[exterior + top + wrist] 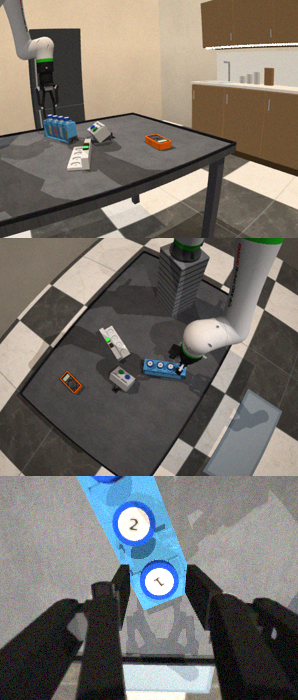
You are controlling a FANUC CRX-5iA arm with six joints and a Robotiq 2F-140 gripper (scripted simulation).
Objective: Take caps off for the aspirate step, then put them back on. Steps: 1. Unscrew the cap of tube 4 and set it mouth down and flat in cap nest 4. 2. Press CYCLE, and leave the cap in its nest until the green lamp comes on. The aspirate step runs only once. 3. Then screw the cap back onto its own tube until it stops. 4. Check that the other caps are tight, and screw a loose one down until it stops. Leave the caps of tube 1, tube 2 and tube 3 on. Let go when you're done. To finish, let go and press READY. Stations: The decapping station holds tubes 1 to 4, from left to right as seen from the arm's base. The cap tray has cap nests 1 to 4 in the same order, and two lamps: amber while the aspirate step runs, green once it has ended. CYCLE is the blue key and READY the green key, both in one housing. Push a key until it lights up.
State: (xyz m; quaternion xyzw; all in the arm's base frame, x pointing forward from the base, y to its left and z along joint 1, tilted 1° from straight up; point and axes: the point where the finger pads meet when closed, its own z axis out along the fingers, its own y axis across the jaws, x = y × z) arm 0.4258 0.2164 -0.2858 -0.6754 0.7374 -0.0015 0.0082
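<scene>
Green lamp (108, 339) lit on cap tray (103, 333); all four caps seated on blue rack (71, 130), far left of table. Judged to be the tightness check. Gripper (157, 576) poised upright over end tube, half open, holding nothing. Cap 1 (158, 580) centred between fingers, a gap either side.

Table (189, 151): rack (60, 132), tray (79, 158), keys (99, 132), multimeter (158, 141)

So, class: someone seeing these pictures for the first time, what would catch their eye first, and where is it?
Probably the big white arm reaching from its grey pedestal down over the blue tube rack, its black gripper open around the cap marked 1. Next, the orange meter lying alone, and the green lamp lit on the white tray.
</scene>
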